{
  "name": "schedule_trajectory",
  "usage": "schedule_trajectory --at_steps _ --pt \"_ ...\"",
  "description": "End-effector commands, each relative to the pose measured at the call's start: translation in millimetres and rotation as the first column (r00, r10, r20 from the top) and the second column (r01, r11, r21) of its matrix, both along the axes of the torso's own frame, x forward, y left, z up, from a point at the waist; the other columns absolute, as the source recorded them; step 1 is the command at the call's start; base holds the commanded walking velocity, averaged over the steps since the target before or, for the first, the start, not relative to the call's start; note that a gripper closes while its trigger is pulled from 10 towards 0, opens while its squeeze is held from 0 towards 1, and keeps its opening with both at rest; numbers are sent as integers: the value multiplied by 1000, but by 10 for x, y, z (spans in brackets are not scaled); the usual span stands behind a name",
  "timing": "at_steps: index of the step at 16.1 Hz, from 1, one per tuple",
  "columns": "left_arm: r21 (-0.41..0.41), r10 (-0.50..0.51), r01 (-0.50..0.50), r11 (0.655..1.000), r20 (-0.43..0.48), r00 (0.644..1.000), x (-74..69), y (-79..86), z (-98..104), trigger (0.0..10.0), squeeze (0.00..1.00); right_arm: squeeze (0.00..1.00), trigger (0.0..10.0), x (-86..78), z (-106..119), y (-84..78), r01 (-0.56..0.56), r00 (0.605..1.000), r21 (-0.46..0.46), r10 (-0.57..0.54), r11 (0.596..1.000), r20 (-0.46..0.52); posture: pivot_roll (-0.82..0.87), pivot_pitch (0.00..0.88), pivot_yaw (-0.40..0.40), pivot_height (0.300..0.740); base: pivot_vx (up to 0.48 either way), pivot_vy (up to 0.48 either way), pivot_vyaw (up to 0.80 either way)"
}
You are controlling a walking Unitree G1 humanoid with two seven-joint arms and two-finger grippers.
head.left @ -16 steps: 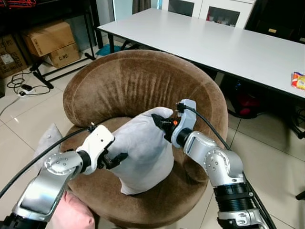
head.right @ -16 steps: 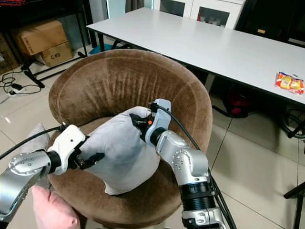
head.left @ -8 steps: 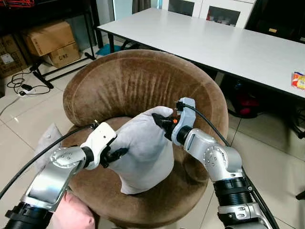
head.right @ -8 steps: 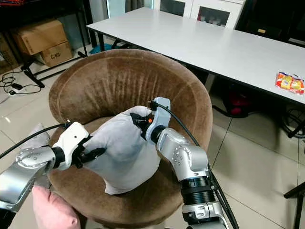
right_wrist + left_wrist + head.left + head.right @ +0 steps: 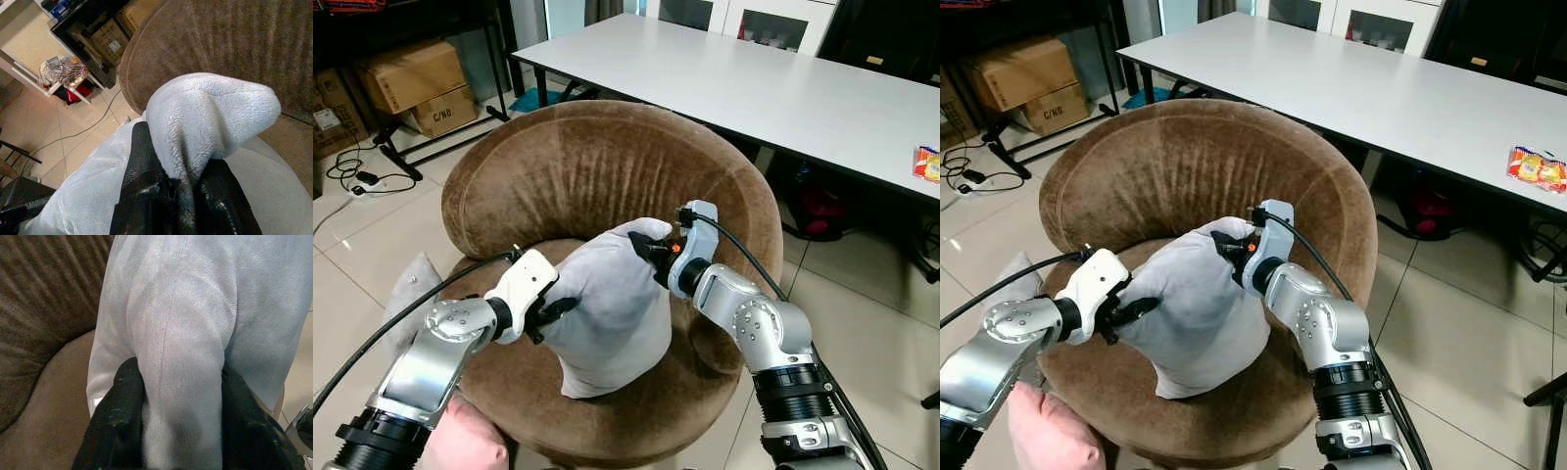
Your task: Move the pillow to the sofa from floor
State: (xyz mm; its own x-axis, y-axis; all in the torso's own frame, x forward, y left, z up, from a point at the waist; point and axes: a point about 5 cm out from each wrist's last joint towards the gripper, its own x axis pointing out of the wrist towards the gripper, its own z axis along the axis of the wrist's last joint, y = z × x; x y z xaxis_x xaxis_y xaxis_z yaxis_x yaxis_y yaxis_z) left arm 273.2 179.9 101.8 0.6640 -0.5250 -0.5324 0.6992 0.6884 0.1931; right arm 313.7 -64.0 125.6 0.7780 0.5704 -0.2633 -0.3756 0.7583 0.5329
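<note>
Two pinches hold our grey pillow (image 5: 607, 304) upright on the brown round sofa (image 5: 607, 186): left end effector (image 5: 551, 311) on its side, right end effector (image 5: 649, 252) on its top corner. If we let go unevenly, we judge it could topple forward off the seat onto the floor.

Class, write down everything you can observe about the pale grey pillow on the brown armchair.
The pale grey plush pillow looks soft and velvety, with a seam down one fold. It stands bunched and roughly upright on the seat of the round brown velvet armchair, its lower edge resting on the cushion. The left gripper pinches a fold on its side, black fingers either side of the fabric; the right gripper clamps its top corner.
</note>
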Motion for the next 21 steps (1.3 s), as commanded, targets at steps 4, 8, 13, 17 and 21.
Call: schedule_trajectory --at_steps 4,8,13,17,21 --pt "-41 29 -30 999 -14 999 7 29 -18 0 0 0 10000 70 135 9 2 998 14 -3 1000 60 -35 0 -19 740 0 0 0" --pt "-48 24 -25 999 -19 1000 16 26 -22 0 0 0 10000 86 135 -6 9 998 12 -10 1000 58 -36 0 -18 740 0 0 0" --pt "-27 12 -13 1000 -38 999 -23 28 -78 0 0 0 10000 86 113 -20 21 998 13 -21 1000 51 -32 0 -16 740 0 0 0" --pt "-10 10 -11 1000 -55 998 -53 57 -132 0 0 0 10000 101 99 -61 29 998 -2 -29 1000 51 -33 0 -18 740 0 0 0" --pt "5 18 -17 1000 -62 998 -59 120 -146 0 0 1000 10000 221 214 -448 107 985 44 -112 993 134 -33 0 -16 740 0 0 0"
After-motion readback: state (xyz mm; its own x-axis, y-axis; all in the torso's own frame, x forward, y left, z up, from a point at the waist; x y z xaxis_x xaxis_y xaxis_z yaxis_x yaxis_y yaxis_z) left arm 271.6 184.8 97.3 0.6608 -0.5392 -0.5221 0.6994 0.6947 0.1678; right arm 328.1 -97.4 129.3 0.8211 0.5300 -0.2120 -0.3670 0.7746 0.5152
